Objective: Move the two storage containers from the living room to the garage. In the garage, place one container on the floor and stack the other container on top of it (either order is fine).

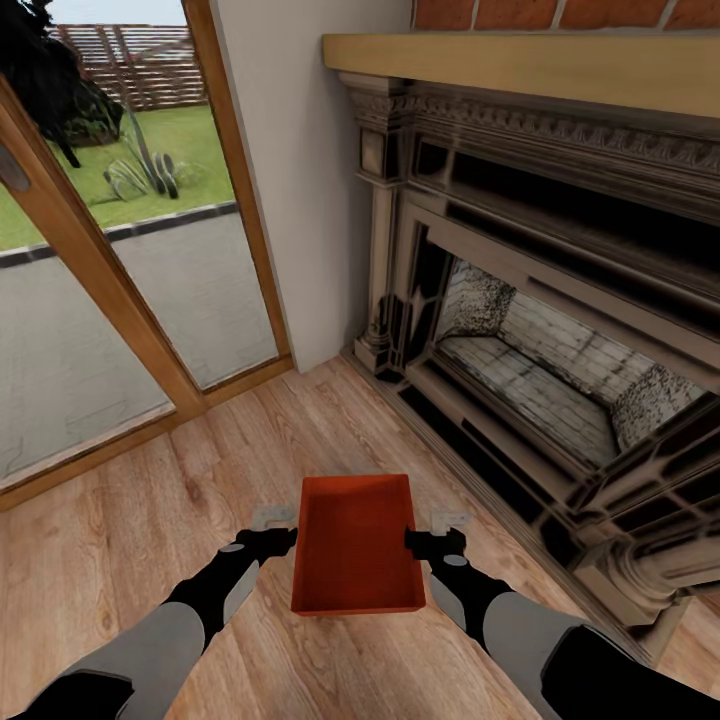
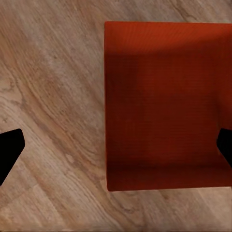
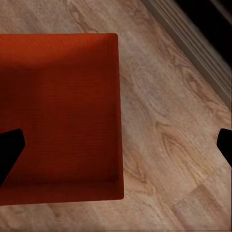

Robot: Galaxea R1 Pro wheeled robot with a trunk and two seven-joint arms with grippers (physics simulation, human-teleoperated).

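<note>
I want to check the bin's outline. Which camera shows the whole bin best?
The head view: the bin shows complete, open top up, all four walls in sight, on the wood floor between both arms. Each wrist view cuts it off at the picture's edge, showing only part of its inside and walls.

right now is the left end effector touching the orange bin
Cannot tell. In the left wrist view the left end effector straddles the storage container's wall, fingers open; no view plainly shows contact or a gap.

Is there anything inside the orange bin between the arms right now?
The storage container looks empty: both wrist views show only its bare ribbed bottom. It sits on the wood plank floor. The floor directly under it is covered, so I cannot check that.
</note>
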